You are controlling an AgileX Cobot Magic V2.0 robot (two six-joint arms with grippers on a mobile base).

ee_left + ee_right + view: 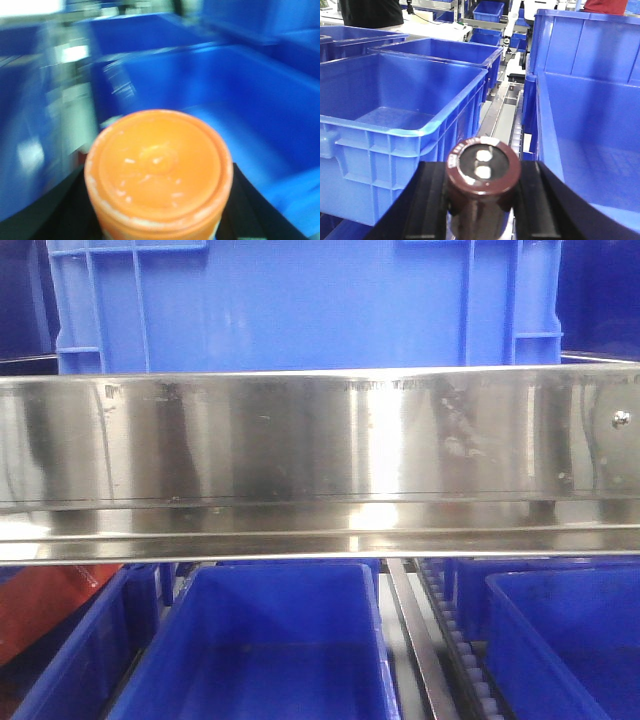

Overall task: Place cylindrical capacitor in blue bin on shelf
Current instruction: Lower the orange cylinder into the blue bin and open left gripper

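Blue bins (pixel 400 95) are sitting on the shiny shelf (pixel 320 440). Only the right wrist view is showing the right pincer (pixel 482 207) pinching the cylindrical capacitor (pixel 483 172). The left pincer (pixel 157 210) is squeezing a blurry orange tub (pixel 157 165).

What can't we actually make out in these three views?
- Front view: steel rail blocks the middle; no arm shows; lower bins cut off by the bottom edge.
- Left wrist view: motion blur smears everything; orange lid fills the foreground, hiding the container under it and any grip.
- Right wrist view: capacitor sits between black fingers; its lower end is cut off by the bottom edge.
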